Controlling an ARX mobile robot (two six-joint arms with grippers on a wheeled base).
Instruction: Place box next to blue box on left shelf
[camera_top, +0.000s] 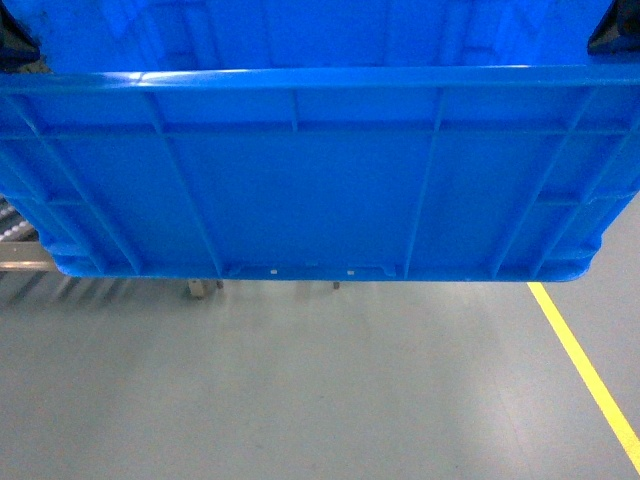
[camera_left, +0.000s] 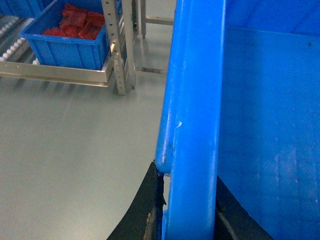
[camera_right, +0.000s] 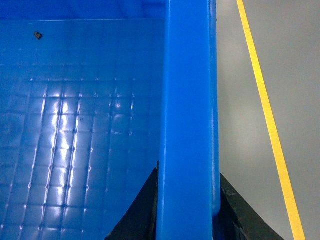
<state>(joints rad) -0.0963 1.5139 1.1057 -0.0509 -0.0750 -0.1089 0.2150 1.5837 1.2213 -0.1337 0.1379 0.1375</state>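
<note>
1. The bright-blue crate (camera_top: 320, 170) is held off the floor and fills the upper half of the head view; its ribbed front wall faces outward, with two small slots at the bottom edge.
2. Below the crate lies bare grey floor (camera_top: 300, 390). A yellow floor line (camera_top: 585, 370) runs diagonally at the right, close to the crate's lower right corner.
3. The roller rack (camera_left: 55, 72) stands to the left. Its steel frame edge and upright leg are near the crate's left rim, with open floor between.
4. On the rack sits a smaller blue bin (camera_left: 67, 42) holding red items.
5. No readable writing or label shows on the crate walls or on the rack.
6. The left gripper (camera_left: 187, 210) straddles the crate's left rim from above, its black fingers (camera_left: 142, 210) clamped on either side.
7. The right gripper (camera_right: 187, 205) likewise clamps the right rim, one finger inside the crate and one outside.
</note>
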